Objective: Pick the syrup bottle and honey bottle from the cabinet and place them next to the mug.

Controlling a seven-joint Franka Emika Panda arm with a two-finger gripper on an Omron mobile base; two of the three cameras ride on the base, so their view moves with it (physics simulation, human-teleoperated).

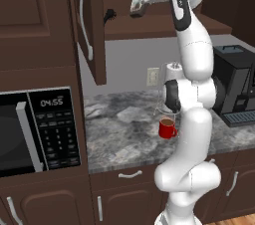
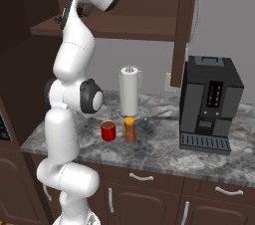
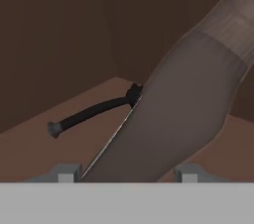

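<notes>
One syrup bottle (image 3: 188, 114) inside cabinet (image 1: 164, 26), end effector (image 3: 121, 172) closed around it, mug (image 2: 108, 131) holding brown liquid.

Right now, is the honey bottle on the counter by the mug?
Yes, the honey bottle stands on the counter just beside the mug.

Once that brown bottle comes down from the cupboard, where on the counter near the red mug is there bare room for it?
Bare stone lies in front of the mug and honey bottle, toward the counter edge, and between the honey bottle and the coffee machine. Behind them it is crowded: the paper towel holder stands close.
</notes>
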